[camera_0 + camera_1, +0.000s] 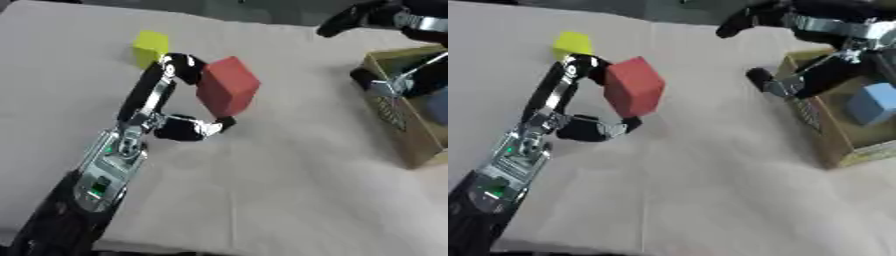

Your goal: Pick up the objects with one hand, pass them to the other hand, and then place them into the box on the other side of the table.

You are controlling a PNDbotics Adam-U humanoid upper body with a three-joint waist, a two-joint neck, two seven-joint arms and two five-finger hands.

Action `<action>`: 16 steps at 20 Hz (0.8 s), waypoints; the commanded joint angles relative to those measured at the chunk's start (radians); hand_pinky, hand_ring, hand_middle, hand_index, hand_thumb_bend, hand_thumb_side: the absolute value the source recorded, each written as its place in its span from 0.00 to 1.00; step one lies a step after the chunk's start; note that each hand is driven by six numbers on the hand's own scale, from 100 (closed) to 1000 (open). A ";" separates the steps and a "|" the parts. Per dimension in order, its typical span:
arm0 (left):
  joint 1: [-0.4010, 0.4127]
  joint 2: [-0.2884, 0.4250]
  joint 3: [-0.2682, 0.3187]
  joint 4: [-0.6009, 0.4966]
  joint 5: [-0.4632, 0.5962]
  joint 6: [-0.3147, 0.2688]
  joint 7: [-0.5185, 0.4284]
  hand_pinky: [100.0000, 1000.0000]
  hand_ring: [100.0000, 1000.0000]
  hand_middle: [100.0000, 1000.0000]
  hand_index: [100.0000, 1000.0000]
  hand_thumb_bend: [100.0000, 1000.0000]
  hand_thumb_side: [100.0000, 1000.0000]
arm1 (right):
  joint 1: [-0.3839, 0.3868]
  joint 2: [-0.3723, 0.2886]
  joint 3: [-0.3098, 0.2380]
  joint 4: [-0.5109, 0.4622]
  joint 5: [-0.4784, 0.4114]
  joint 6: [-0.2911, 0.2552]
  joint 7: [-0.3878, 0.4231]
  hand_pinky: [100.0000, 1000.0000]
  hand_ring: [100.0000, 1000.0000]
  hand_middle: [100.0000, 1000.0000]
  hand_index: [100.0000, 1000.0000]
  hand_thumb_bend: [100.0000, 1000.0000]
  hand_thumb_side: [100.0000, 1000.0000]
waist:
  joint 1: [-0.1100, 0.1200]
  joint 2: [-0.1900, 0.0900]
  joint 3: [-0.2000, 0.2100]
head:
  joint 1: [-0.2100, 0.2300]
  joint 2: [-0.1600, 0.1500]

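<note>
A red block (227, 85) is pinched between the fingers and thumb of my left hand (162, 107), which reaches in from the lower left and holds it over the table's middle. Behind that hand a yellow block (150, 47) rests on the cloth. My right hand (798, 80) hangs over the far-left corner of the cardboard box (833, 140) at the right, fingers spread and straight, holding nothing. Inside the box lies a light blue block (873, 103).
A beige cloth (289, 180) covers the table. The box sits at the table's right edge. The right arm's forearm (833, 22) crosses the upper right corner above the box.
</note>
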 commanded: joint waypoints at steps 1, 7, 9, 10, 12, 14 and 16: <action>-0.023 -0.012 -0.004 -0.005 -0.011 -0.016 0.001 0.56 0.52 0.35 0.43 0.00 0.04 | -0.035 -0.002 0.008 0.036 0.021 -0.012 0.019 0.98 0.90 0.88 0.92 0.00 0.11 | -0.013 -0.038 0.002 | -0.007 0.005; -0.026 -0.034 -0.006 0.014 -0.023 -0.031 0.011 0.56 0.51 0.34 0.42 0.00 0.04 | -0.070 0.029 0.033 0.103 0.054 -0.016 0.023 0.98 0.89 0.87 0.90 0.00 0.12 | -0.016 -0.040 0.007 | -0.015 0.009; -0.027 -0.043 -0.006 0.024 -0.029 -0.036 0.016 0.56 0.51 0.34 0.42 0.00 0.05 | -0.079 0.041 0.037 0.129 0.069 -0.010 0.009 0.98 0.89 0.87 0.90 0.00 0.13 | -0.018 -0.040 0.008 | -0.018 0.010; -0.029 -0.048 -0.007 0.029 -0.033 -0.039 0.019 0.56 0.51 0.34 0.42 0.00 0.05 | -0.085 0.047 0.040 0.140 0.078 -0.007 0.001 0.98 0.90 0.87 0.90 0.00 0.13 | -0.018 -0.040 0.009 | -0.020 0.010; -0.031 -0.060 -0.007 0.042 -0.043 -0.047 0.025 0.56 0.51 0.34 0.42 0.00 0.05 | -0.098 0.058 0.046 0.158 0.094 -0.003 -0.017 0.98 0.90 0.87 0.91 0.00 0.12 | -0.019 -0.041 0.012 | -0.023 0.010; -0.033 -0.074 -0.008 0.059 -0.056 -0.056 0.032 0.56 0.51 0.34 0.42 0.00 0.04 | -0.111 0.066 0.054 0.168 0.108 -0.005 -0.029 0.98 0.90 0.87 0.91 0.05 0.11 | -0.020 -0.041 0.014 | -0.027 0.010; -0.034 -0.088 -0.008 0.076 -0.071 -0.066 0.039 0.56 0.51 0.34 0.42 0.00 0.05 | -0.121 0.072 0.057 0.169 0.128 -0.016 -0.040 0.98 0.91 0.89 0.92 0.22 0.13 | -0.021 -0.042 0.017 | -0.029 0.011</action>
